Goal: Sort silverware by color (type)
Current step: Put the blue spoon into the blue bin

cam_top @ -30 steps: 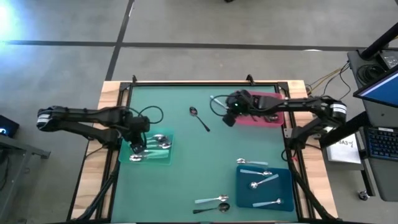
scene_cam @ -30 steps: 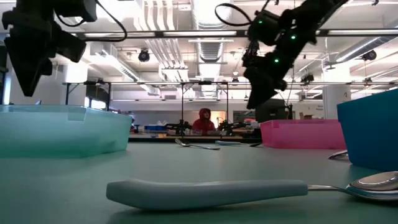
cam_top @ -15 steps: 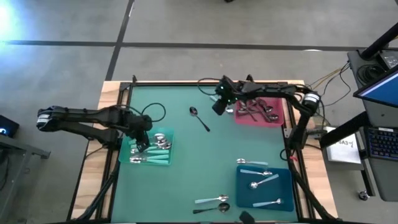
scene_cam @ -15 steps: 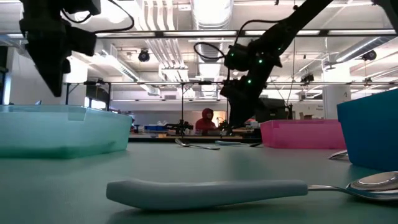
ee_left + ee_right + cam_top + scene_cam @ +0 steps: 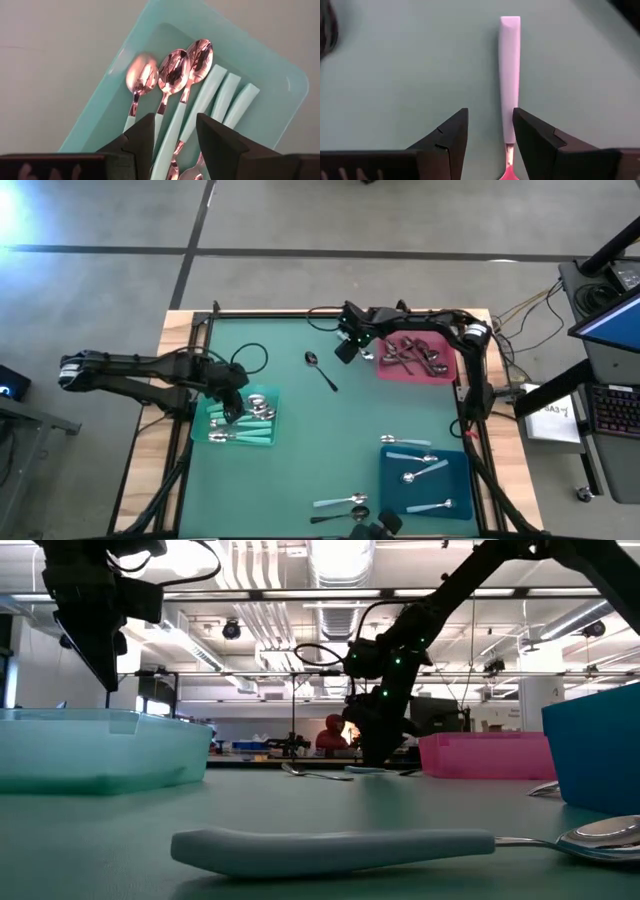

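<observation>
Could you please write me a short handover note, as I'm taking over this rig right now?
Left gripper: jaws open, empty, above the teal tray, which holds teal-handled spoons.
Right gripper: jaws open, over a pale-handled spoon on the table, near the pink tray.
Done: dark spoons in the pink tray, pale-blue-handled spoons in the blue tray.
Left: the dark spoon mid-table, two spoons at the near edge, one just behind the blue tray, and the right gripper's target.

- High view looks straight down on the whole table [image 5: 330,430].
- Low view sits at tabletop height, facing 12 o'clock.
- Wrist views look closely down.
</observation>
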`<state>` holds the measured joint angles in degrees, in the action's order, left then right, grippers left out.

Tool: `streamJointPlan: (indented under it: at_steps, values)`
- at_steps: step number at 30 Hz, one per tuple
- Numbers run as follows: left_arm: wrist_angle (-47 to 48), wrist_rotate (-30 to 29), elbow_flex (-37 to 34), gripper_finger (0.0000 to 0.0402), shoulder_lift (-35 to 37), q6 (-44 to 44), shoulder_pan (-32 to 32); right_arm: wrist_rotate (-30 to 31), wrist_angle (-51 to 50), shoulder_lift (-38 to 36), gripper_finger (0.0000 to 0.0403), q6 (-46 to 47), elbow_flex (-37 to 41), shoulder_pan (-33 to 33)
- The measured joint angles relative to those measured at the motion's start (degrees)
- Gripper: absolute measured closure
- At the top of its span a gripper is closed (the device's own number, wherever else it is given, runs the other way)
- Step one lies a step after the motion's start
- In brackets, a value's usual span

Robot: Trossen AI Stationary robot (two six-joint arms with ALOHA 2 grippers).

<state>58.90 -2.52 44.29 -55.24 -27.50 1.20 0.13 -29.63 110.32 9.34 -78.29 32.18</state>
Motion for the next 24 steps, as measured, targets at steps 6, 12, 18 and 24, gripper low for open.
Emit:
streamJointPlan:
  at_steps: [6,12,18,24]
  values:
    - [-0.03,0.02,0.0,0.0272,0.0,0.62,-0.03,0.95,-0.2,2.03,0.0265,0.2,-1.0,1.63]
    - [-0.12,0.02,0.0,0.0272,0.0,2.98,-0.01,1.24,-1.26,2.3,0.0271,-1.0,-0.93,1.71]
    - [-0.36,0.02,0.0,0.0272,0.0,3.02,-0.01,0.84,-3.01,2.3,0.0291,-2.69,-0.91,1.71]
    - [-0.36,0.02,0.0,0.0272,0.0,3.03,-0.01,0.0,-5.21,2.3,0.0371,-5.54,-0.87,1.71]
